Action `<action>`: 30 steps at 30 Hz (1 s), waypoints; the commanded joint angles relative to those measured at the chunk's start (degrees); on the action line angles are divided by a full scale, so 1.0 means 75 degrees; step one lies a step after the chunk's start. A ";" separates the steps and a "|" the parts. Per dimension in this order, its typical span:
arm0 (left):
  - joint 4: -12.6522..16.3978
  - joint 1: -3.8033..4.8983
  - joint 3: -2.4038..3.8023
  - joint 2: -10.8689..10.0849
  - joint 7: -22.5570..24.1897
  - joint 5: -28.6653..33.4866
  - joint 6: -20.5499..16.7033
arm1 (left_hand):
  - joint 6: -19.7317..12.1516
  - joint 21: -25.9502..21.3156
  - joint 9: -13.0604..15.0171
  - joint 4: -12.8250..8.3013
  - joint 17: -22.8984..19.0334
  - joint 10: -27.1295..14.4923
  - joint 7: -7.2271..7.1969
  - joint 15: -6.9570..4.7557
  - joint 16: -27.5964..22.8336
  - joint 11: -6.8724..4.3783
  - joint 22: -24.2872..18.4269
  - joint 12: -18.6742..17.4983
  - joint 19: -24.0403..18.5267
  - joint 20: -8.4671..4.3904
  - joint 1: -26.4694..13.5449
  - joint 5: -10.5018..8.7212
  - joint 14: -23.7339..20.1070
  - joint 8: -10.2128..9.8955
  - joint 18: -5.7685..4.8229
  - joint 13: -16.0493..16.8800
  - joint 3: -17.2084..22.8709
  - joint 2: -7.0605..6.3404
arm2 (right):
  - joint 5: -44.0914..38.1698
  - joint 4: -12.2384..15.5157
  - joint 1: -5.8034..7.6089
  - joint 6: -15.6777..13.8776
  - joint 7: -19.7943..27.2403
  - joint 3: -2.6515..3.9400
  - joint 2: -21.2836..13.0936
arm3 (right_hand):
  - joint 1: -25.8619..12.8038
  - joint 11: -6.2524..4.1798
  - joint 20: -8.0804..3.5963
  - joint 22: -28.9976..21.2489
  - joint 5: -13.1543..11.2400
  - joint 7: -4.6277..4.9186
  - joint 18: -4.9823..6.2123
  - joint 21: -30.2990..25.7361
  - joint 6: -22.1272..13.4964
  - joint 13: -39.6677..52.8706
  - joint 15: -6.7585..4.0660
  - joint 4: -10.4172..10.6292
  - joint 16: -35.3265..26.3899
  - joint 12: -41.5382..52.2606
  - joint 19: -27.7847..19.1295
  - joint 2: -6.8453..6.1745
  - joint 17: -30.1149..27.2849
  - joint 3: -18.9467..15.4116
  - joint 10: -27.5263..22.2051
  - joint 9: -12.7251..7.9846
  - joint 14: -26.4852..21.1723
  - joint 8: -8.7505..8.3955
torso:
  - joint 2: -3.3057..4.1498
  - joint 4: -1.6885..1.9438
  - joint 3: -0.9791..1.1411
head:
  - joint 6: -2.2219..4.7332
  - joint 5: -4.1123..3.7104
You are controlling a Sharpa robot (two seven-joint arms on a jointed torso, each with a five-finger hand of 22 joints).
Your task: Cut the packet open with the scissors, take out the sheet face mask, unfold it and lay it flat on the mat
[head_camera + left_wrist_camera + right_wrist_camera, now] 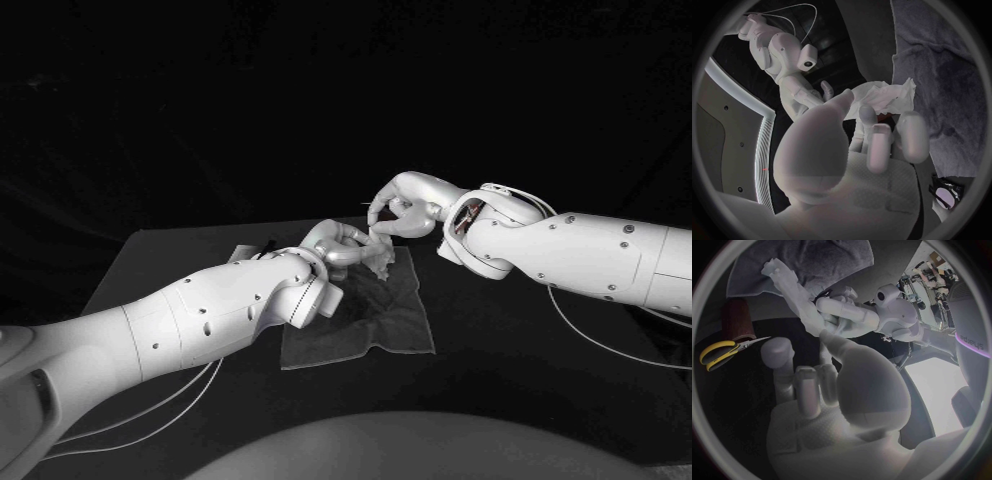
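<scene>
one limp, tearable sheet mask (pixel 378 258) hangs pinched by the right robot hand. left robot hand grip unclear; opposite edges seem safest to hold.

We see a black table (pixel 519 400) under dim light. A grey cloth mat (pixel 361 325) lies spread on it near the middle, its surface rumpled and its edges slightly uneven. Just beside the mat's far left corner lies a small flat packet (pixel 946 194), dark with a pale oval on its face. Apart from the mat, a pair of scissors (pixel 728 348) with yellow handles rests on top of a reddish-brown cylinder, its blades closed together.
</scene>
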 commanded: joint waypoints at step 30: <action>-0.0063 0.0007 0.0009 0.0051 0.0751 0.0503 -0.0742 | 0.0908 0.0438 0.0082 -0.0252 0.2007 0.1348 -0.0303 -0.0286 0.0188 -0.0306 0.0685 0.0944 0.0299 -0.0236 0.0821 0.0031 0.0835 0.0096 -0.0210 0.2176 0.1049 0.0650 | -0.0053 -0.0130 -0.0005 0.0020 -0.0160 0.0007 0.0088 | -0.0010 -0.0064 -0.0050 0.0757 0.0022 0.0000 0.0109 -0.0027 0.0034 0.1576 -0.0188 0.0000 0.0026 0.0041 -0.0020 0.0065 0.2013 0.0077 0.0612 0.0196 0.0957 0.0038 | 0.0018 0.0002 -0.0002 | 0.0000 0.0009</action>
